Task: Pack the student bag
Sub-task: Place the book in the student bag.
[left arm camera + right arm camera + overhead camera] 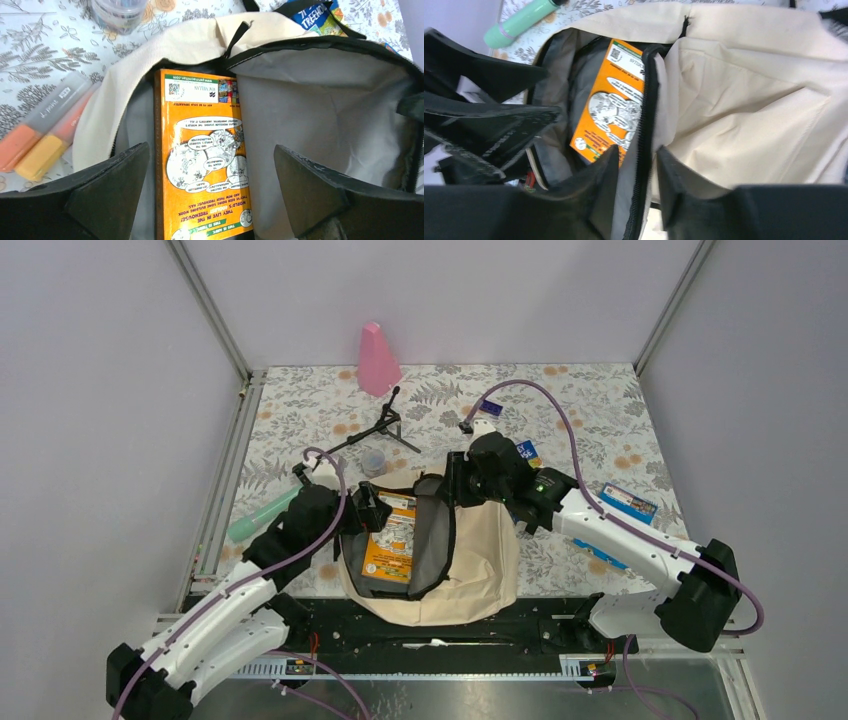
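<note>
Now, with the bag point(480, 560) open on the bench point(600, 410), we want the right end effector point(638, 150), fingers apart around its zipper edge point(646, 100), holding the mouth up while the empty, wide-open left end effector point(211, 150) seats the book point(200, 165) flat.

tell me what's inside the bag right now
An orange book lies inside the bag, back cover up, against the grey lining. Anything beneath the book or deeper in the bag is hidden.
</note>
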Motion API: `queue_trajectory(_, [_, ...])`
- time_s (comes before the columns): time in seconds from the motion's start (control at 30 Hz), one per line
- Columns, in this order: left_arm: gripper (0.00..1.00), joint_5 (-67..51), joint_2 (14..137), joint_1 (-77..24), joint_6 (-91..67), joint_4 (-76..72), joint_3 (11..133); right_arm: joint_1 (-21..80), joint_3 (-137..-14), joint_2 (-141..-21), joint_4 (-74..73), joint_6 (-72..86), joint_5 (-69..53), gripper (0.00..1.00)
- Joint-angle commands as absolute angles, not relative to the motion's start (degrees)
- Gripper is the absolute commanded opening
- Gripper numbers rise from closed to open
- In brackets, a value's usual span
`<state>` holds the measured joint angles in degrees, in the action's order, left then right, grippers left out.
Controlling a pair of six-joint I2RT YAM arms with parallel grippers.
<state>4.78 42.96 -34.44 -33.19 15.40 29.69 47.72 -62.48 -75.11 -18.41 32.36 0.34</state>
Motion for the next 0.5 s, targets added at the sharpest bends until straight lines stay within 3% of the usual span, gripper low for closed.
queue_trajectory(0.0, [0.99,5.0,40.7,-33.9,-27.8,18.4,36.0,48.0,-64.9,-72.2,-19.0,29.2,4.6,0.53])
queue_trajectory(0.1, [0.99,1.7,42.2,-32.7,-24.4,21.8,42.0,47.9,-64.8,-70.3,-20.7,27.2,7.7,0.82])
queue_trajectory(0.17, [0.99,-1.6,44.4,-30.7,-21.6,25.1,47.0,47.4,-65.2,-69.1,-23.4,25.7,10.8,0.94])
queue_trajectory(0.33, [0.99,-5.1,47.4,-25.5,-15.4,30.5,57.4,39.1,-61.7,-62.5,-28.2,25.1,9.8,1.0])
queue_trajectory(0.47, [0.99,-4.8,46.8,-22.0,-12.9,27.7,55.6,30.4,-55.9,-55.1,-30.4,23.5,9.4,1.0])
